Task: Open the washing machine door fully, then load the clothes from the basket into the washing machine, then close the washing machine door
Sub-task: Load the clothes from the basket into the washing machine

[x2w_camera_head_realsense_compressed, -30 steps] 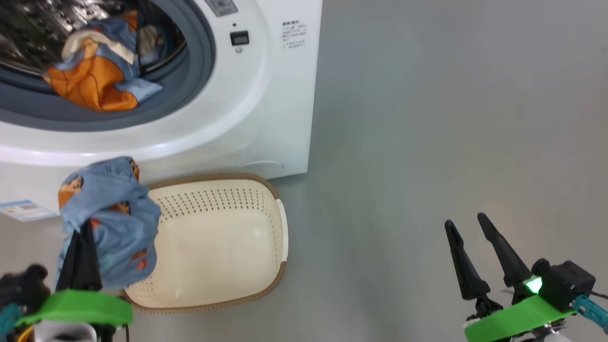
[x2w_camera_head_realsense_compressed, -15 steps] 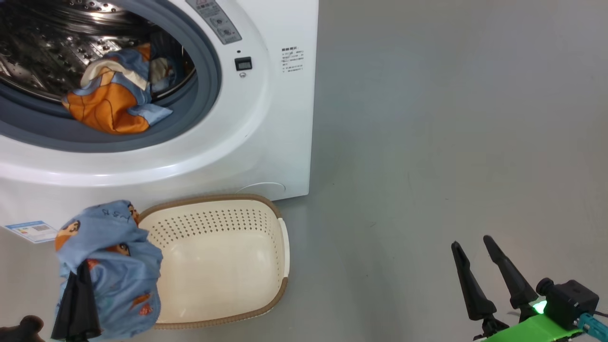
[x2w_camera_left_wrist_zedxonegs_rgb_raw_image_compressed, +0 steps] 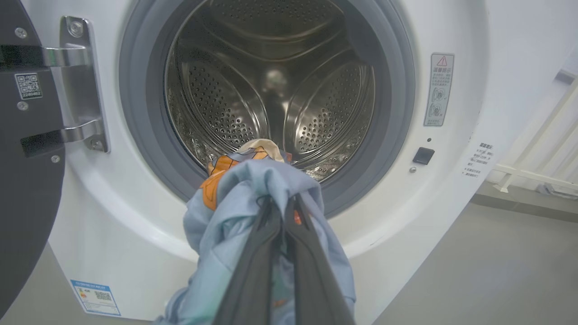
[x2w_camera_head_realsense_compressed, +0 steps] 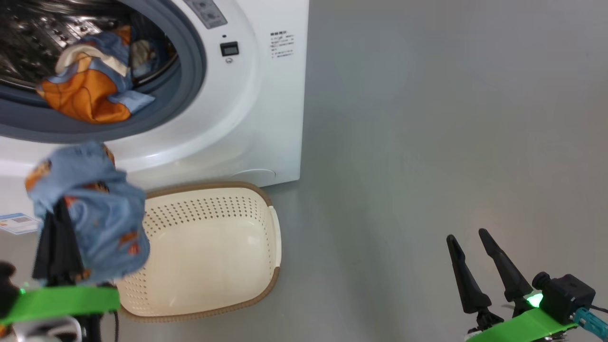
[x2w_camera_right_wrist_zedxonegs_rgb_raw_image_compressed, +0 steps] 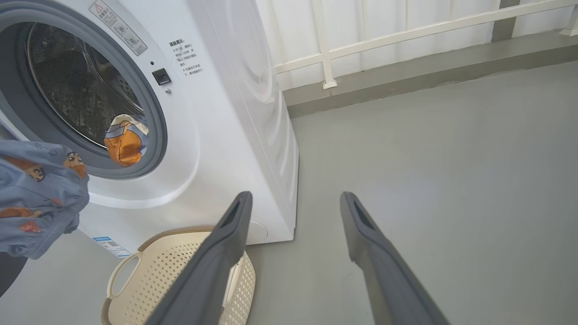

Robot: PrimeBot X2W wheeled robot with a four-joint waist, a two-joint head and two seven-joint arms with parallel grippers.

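The blue printed garment (x2w_camera_head_realsense_compressed: 95, 213) hangs bunched from the left gripper (x2w_camera_left_wrist_zedxonegs_rgb_raw_image_compressed: 282, 205), fingers pinched shut on it, just below the washing machine's (x2w_camera_head_realsense_compressed: 270, 109) open mouth and over the basket's (x2w_camera_head_realsense_compressed: 268, 285) left end. I'd judge it should be lifted over the grey rubber ring (x2w_camera_head_realsense_compressed: 192, 66) and carried deep into the drum (x2w_camera_left_wrist_zedxonegs_rgb_raw_image_compressed: 226, 104) before release, since the other garment (x2w_camera_head_realsense_compressed: 83, 92) lies near the lip. The door (x2w_camera_left_wrist_zedxonegs_rgb_raw_image_compressed: 27, 189) stands swung wide at the left, out of the path; the right gripper (x2w_camera_head_realsense_compressed: 466, 233), fingers spread on nothing, hangs well apart over the floor (x2w_camera_head_realsense_compressed: 427, 118).
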